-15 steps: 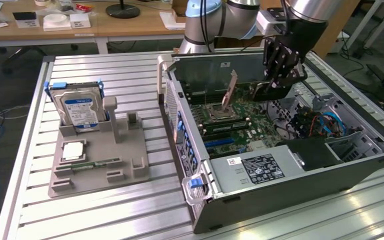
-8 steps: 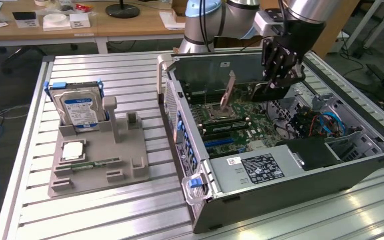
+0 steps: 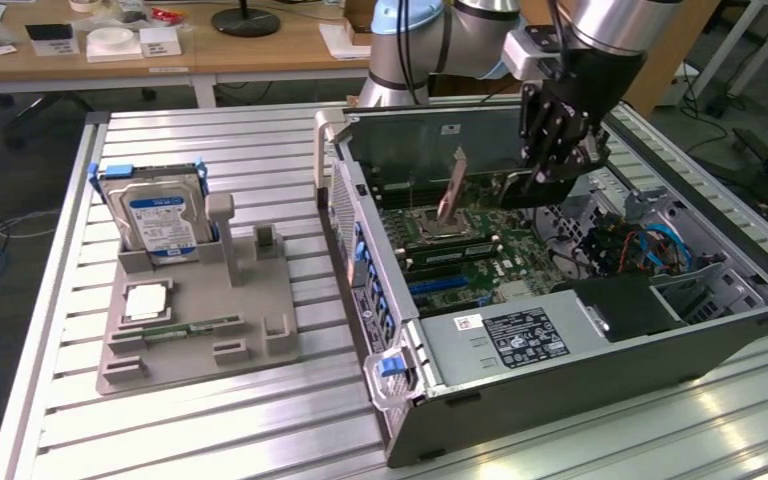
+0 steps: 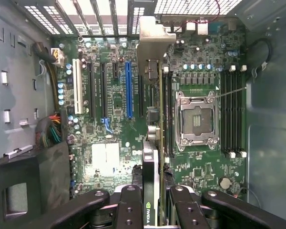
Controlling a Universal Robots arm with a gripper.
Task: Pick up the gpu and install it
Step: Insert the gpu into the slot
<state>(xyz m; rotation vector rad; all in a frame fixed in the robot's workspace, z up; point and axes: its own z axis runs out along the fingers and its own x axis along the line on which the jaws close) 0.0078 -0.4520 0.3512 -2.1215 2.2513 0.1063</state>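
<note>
Gpu [image 3: 454, 192] stands on edge, clamped in the pincer [image 3: 534, 186], over the motherboard [image 3: 480, 252] inside the open computer case [image 3: 584, 352].

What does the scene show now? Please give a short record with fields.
hand: closed on the graphics card
graphics card: upright inside the open computer case, above the main board, near the processor socket
hard drive: standing in the grey holder, outside the case
memory stick: standing on its long edge in the holder
</note>
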